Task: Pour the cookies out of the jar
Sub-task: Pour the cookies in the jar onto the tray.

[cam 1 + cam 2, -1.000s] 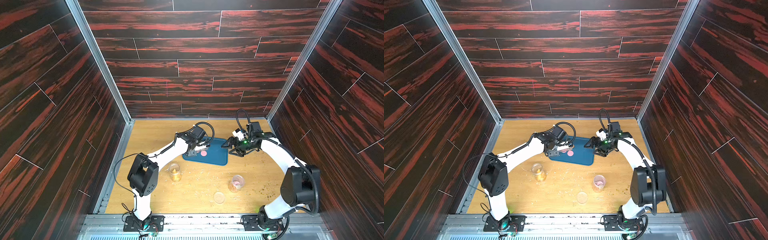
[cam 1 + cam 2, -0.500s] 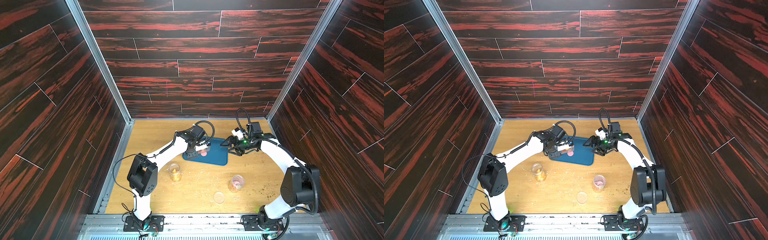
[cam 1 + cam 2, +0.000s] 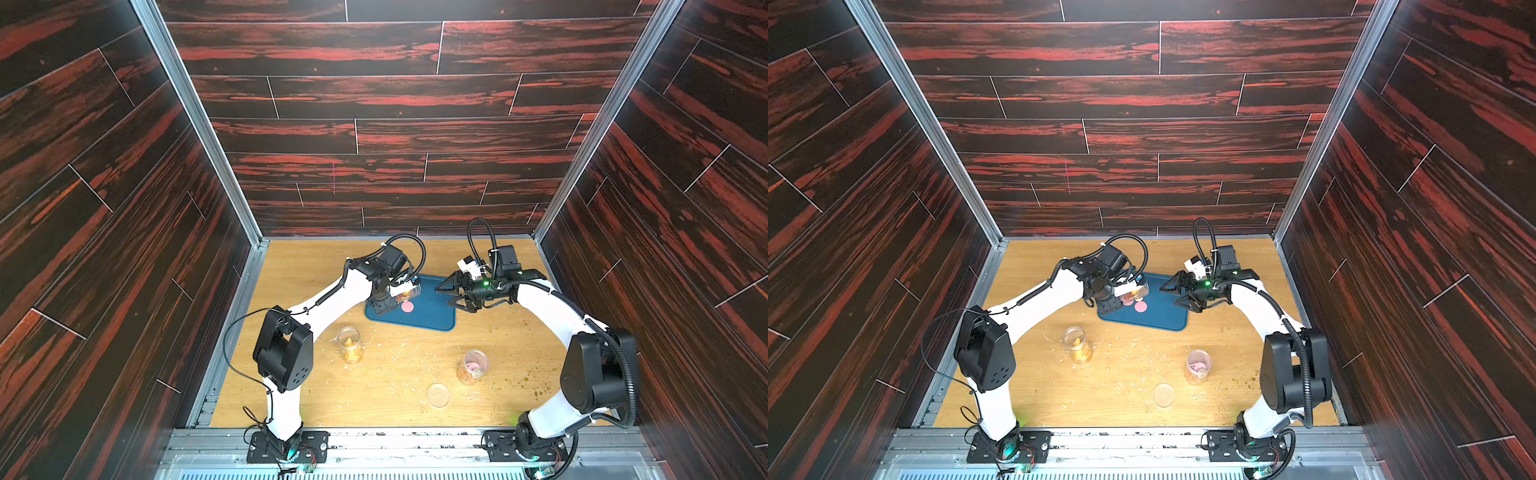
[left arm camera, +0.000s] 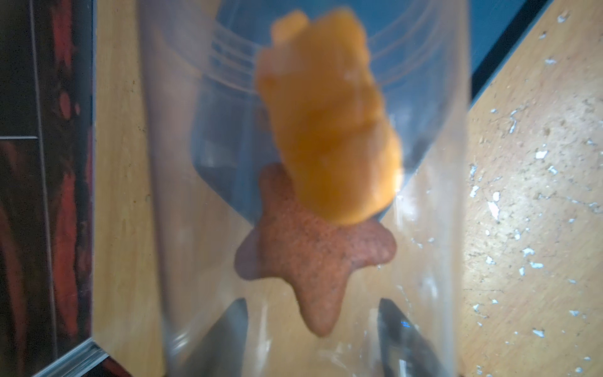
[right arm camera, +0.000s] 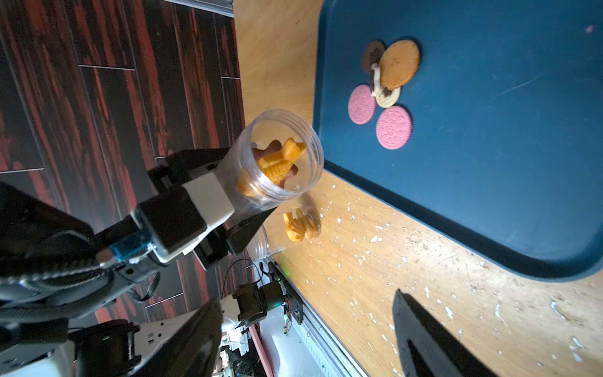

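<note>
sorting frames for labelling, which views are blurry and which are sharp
Left wrist view: the orange cookie near the lens is soft, the brown star cookie clearer. Right wrist view: sharp on the jar and tray. Both top views: sharp, things small.

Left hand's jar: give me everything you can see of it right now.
The jar is a clear plastic cylinder with a ribbed threaded neck and no lid. The left hand is shut on its base end, holding it tipped near level off the table, open mouth facing the blue tray at the tray's edge. Inside, an orange cookie lies on a brown star cookie, both short of the rim. Nothing else touches it.
</note>
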Available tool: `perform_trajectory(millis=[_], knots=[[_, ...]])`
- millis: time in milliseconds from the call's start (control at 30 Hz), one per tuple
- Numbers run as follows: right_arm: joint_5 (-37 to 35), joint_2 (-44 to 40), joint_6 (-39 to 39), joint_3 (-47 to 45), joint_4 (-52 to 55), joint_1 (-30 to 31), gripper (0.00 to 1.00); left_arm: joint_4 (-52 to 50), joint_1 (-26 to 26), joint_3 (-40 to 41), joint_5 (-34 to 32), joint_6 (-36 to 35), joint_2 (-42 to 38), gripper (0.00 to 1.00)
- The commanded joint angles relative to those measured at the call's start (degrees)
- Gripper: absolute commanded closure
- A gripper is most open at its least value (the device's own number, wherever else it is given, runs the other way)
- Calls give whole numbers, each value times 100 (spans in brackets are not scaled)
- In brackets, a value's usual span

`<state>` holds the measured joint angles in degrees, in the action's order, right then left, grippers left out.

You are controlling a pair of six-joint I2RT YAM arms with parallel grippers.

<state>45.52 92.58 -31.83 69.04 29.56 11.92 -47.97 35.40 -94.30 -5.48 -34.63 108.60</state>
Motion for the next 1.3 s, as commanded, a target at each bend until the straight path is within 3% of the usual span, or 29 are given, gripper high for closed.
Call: perform_trajectory(millis=[0,200,667,967,1267], knots=[[144,190,-171,-40,-194,78,15,-61,-94,-224,381,431,-146,100],[106,243,-96,91,-100,82,15,-380,-103,-89,451,379,-120,98],[28,146,10,94,76,82,15,-1355,-154,-1063,977,1793,332,89],[-3,103,-38,0,-7,92,15,-1816,-149,-1129,1140,2112,489,89],[-60,147,-81,-21,-112,189,15,-1933,-161,-1573,1949,3029,774,87]])
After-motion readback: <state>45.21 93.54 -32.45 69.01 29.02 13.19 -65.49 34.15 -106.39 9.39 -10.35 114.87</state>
